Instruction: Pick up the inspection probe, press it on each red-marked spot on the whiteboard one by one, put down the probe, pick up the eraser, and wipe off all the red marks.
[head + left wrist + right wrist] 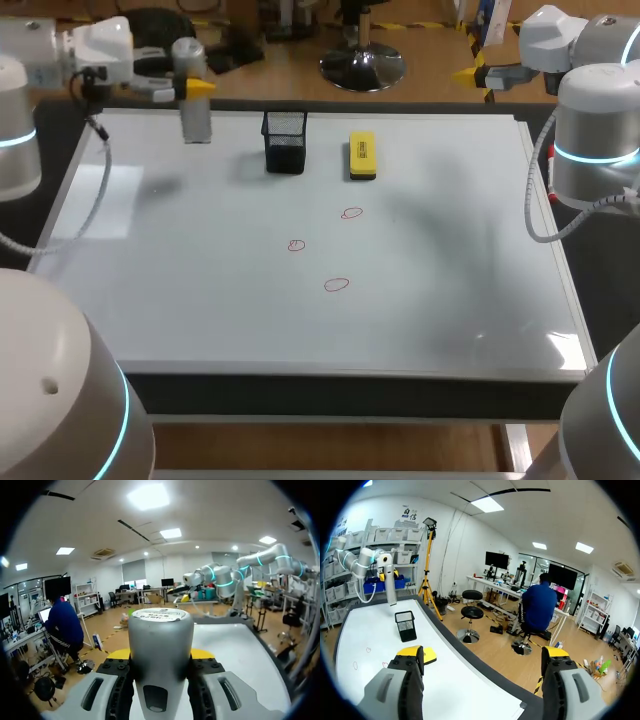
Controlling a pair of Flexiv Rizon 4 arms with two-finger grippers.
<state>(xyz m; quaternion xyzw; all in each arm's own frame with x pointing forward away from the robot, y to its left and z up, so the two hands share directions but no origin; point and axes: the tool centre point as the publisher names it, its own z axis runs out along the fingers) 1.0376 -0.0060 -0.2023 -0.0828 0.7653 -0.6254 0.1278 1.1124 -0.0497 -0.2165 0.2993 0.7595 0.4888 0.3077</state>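
The inspection probe (196, 120), a silver cylinder, hangs upright over the whiteboard's (450, 300) far left corner. My left gripper (193, 86) is shut on its upper part. In the left wrist view the probe (161, 630) fills the gap between that gripper's (161, 654) fingers. Three red circles (351, 213) (296, 245) (337, 285) are drawn near the board's middle. The yellow eraser (362, 155) lies flat at the far middle. My right gripper (486, 654) is open and empty, beyond the board's far right corner; from there the probe (391, 587) shows far off.
A black mesh cup (285, 140) stands just left of the eraser, between it and the probe. The right arm's cable (535, 215) hangs over the board's right edge.
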